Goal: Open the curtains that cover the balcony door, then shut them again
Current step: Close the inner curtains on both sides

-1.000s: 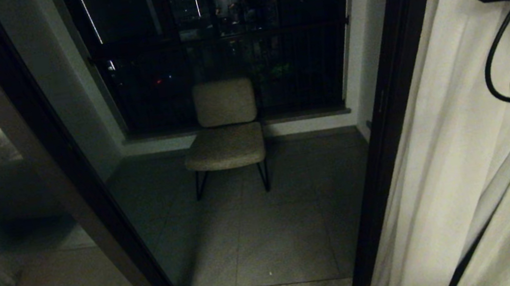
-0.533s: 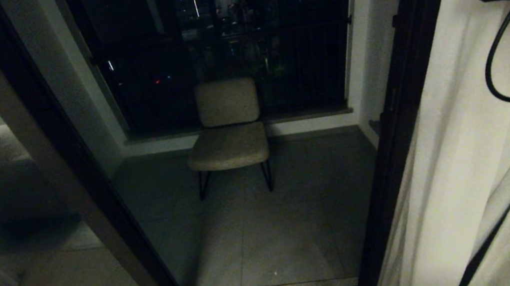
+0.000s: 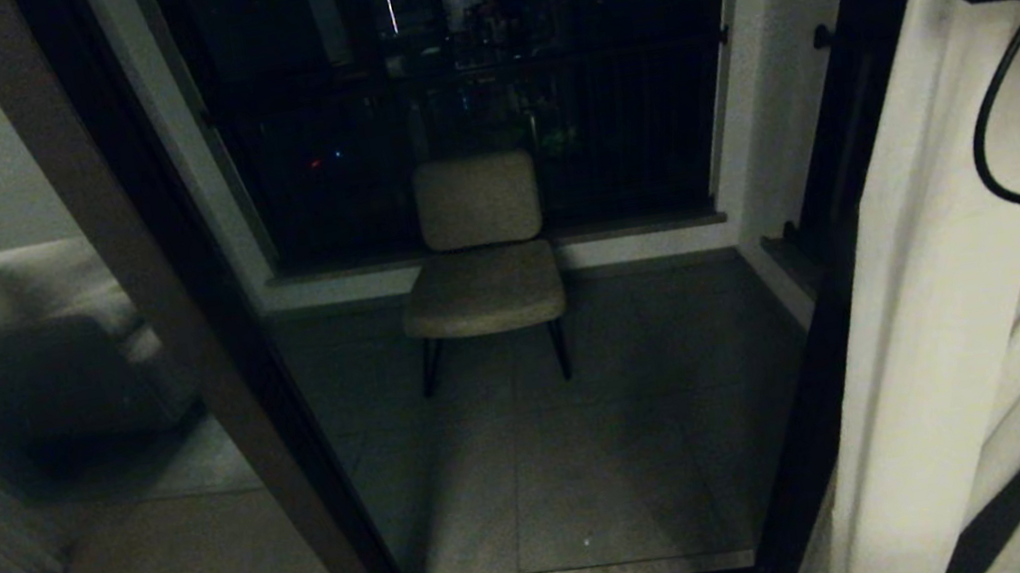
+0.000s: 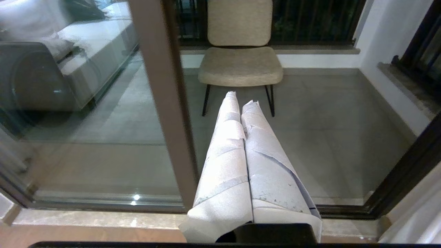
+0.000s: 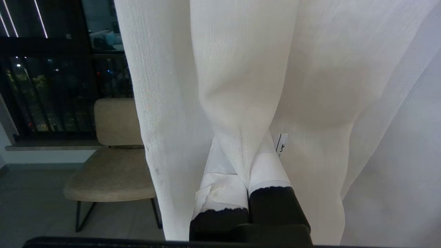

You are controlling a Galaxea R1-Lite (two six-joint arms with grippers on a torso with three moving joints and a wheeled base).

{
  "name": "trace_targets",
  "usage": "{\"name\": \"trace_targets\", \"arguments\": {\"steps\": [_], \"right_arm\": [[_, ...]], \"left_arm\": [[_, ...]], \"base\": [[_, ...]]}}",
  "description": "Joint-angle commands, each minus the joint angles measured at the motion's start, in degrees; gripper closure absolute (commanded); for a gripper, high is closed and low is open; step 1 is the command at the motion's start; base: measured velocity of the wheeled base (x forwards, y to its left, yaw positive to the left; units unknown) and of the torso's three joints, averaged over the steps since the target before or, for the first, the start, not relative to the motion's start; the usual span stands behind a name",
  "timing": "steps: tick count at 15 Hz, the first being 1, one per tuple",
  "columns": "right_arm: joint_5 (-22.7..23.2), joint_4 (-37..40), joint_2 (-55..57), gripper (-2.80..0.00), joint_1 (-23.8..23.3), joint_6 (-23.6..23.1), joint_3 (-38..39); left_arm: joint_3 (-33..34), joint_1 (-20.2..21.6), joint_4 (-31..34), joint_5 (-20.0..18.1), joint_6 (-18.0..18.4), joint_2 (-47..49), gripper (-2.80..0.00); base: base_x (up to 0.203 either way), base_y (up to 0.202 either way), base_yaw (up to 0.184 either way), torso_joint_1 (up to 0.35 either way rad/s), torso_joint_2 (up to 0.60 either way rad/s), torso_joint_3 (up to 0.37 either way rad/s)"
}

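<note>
- The tall glass balcony door (image 3: pixel 506 257) with its dark metal frame stands uncovered across most of the head view; a beige padded chair (image 3: pixel 481 260) sits on the balcony floor behind the glass.
- The cream woven curtain (image 3: pixel 964 279) hangs gathered in soft pleats at the door's right edge — so the opening step looks done and the closing under way.
- The right gripper (image 5: pixel 246 165), taped white at the fingers, is clamped on a fold of that curtain.
- The left gripper (image 4: pixel 241 103) points at the glass with its wrapped fingers pressed together, holding nothing.
- Next, I judge, comes drawing the same fold back towards the door's left edge — without letting it slip.
- The curtain rail, the hem and any second panel lie out of view.
</note>
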Motion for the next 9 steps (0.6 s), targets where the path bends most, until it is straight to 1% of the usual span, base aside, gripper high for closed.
{"name": "trace_targets", "arguments": {"steps": [1,9], "right_arm": [[0.0,-0.2,-0.1,0.0,0.0,0.0,0.0],[0.0,-0.4,0.3,0.0,0.3,-0.1,-0.2]], "left_arm": [[0.0,0.0,0.0,-0.1,0.0,0.0,0.0],[0.0,0.0,0.0,-0.1,0.0,0.0,0.0]], "base": [[0.0,0.198,-0.002,0.005,0.01,0.002],[0.0,0.197,0.0,0.001,0.0,0.003]]}}
